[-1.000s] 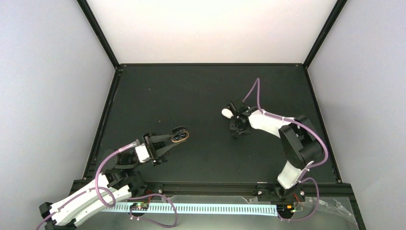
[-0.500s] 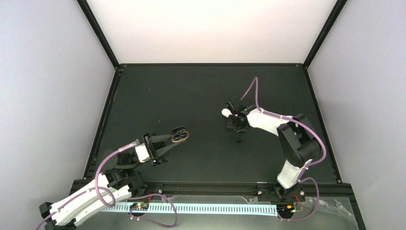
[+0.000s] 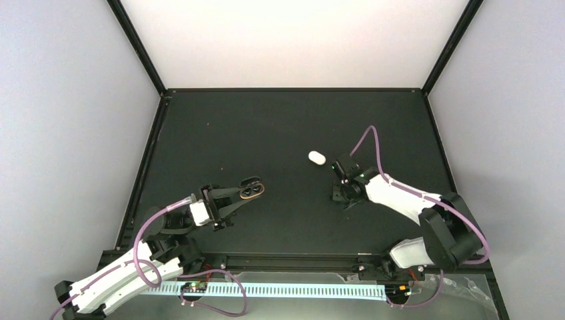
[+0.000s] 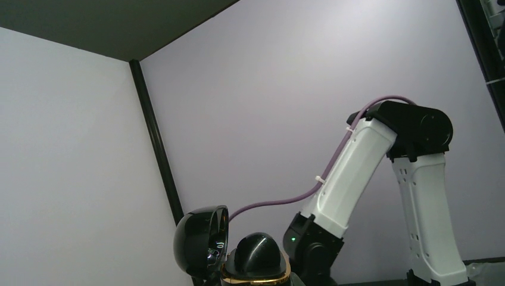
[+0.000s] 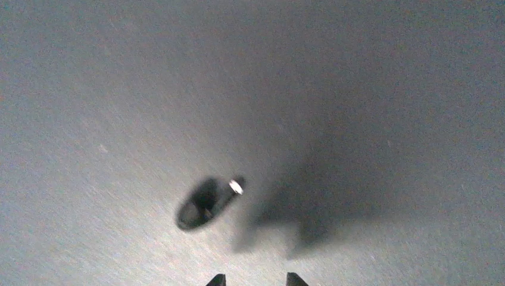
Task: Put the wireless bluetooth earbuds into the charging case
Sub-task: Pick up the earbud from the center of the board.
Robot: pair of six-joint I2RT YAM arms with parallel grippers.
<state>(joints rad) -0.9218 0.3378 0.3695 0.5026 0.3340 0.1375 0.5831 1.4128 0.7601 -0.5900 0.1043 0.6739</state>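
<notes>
Earbud (image 5: pixel 205 204) lying loose on counter (image 5: pixel 387 89) near right pincer (image 5: pixel 254 280)
It gapes slightly, empty; left pincer (image 3: pixel 245 192) clamps the open charging case (image 4: pixel 256 257).

Open mat (image 5: pixel 387 89) rings the earbud (image 5: pixel 205 202) on every side; the white oval (image 3: pixel 317 158) lies well apart.

place: robot lab test cell | evidence: black table (image 3: pixel 266 133), plain grey walls (image 3: pixel 66 133), black frame posts (image 3: pixel 136 47)
</notes>
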